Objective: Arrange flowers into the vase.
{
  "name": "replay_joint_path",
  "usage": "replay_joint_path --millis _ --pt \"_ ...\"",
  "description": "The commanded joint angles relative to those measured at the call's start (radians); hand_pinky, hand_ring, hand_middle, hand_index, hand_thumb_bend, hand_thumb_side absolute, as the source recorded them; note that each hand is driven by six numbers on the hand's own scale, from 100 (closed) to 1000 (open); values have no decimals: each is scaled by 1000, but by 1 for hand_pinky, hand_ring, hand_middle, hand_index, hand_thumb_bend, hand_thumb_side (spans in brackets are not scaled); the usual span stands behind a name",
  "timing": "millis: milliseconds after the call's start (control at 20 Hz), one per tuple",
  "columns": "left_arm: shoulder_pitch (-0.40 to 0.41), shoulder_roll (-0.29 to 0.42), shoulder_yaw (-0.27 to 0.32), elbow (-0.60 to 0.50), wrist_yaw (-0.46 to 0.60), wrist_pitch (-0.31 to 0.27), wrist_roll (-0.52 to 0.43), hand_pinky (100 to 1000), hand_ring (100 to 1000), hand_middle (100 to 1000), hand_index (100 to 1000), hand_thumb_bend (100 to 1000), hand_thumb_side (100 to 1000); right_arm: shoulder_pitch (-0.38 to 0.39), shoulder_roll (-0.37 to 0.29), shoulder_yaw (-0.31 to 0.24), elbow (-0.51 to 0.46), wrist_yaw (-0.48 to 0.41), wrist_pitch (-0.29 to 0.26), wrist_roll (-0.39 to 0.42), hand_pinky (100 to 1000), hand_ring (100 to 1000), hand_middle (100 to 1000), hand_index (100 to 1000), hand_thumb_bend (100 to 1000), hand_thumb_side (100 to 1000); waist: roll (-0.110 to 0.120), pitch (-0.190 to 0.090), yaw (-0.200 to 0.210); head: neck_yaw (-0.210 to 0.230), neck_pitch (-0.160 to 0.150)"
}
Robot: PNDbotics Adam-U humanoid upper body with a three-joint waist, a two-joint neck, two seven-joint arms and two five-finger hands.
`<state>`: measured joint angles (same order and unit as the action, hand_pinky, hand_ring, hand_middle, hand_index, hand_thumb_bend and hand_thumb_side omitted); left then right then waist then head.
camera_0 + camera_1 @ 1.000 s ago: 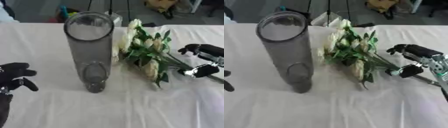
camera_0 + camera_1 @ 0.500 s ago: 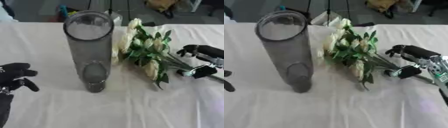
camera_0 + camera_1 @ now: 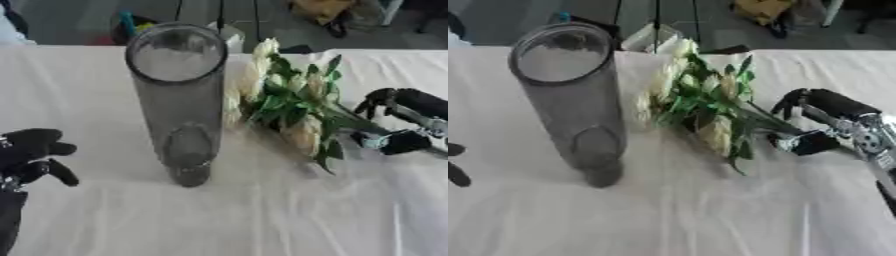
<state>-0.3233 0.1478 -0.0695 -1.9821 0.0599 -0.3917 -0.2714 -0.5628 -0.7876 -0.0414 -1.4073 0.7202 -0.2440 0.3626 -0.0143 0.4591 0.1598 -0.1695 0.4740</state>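
A tall grey glass vase (image 3: 179,105) stands upright on the white tablecloth, with nothing in it. A bunch of white roses (image 3: 284,102) with green leaves lies flat just right of the vase, blooms toward it and stems pointing right. My right hand (image 3: 833,122) straddles the stems (image 3: 767,122). Its fingers (image 3: 798,100) curve over the far side and its thumb (image 3: 805,143) sits on the near side, with a gap between them. My left hand (image 3: 31,152) rests at the lower left, fingers relaxed, apart from the vase.
The white tablecloth (image 3: 245,220) covers the whole table. Beyond its far edge are dark floor, black stand legs (image 3: 219,15) and a yellow-brown bag (image 3: 324,10).
My right thumb has edged slightly left toward the stems. The flowers have shifted slightly; the vase and left hand have not moved.
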Motion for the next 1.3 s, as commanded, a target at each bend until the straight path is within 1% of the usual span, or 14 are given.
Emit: replay_joint_path --millis 50,250,500,800,1000,1300 --pt "-8 0 -5 -18 -6 0 -5 495 737 759 761 100 1000 -9 -21 -1 -11 11 5 -11 627 918 572 768 300 472 -10 -3 0 -2 -11" --pt "-8 0 -4 -18 -7 0 -6 495 738 760 761 100 1000 -9 -18 5 -7 28 -2 -13 626 917 572 768 306 463 -11 0 1 -2 -12" --pt "-8 -1 -5 -18 -8 1 -8 495 739 760 761 100 1000 -11 -12 10 -9 32 -8 -23 624 917 569 765 291 460 -12 2 2 -3 -15" --pt "-8 -2 -6 -18 -10 3 -10 494 739 761 758 100 1000 -12 -6 16 -9 29 -8 -34 588 897 536 739 254 450 -12 3 2 -4 -17" --pt "-8 -2 -5 -18 -11 3 -11 494 740 762 758 100 1000 -12 -3 18 -7 26 -5 -42 549 877 505 703 212 434 -12 5 2 -3 -17" --pt "-7 -3 -6 -18 -14 4 -14 494 741 762 758 100 1000 -11 0 20 -4 21 3 -55 519 857 474 670 172 415 -12 8 2 -3 -17"
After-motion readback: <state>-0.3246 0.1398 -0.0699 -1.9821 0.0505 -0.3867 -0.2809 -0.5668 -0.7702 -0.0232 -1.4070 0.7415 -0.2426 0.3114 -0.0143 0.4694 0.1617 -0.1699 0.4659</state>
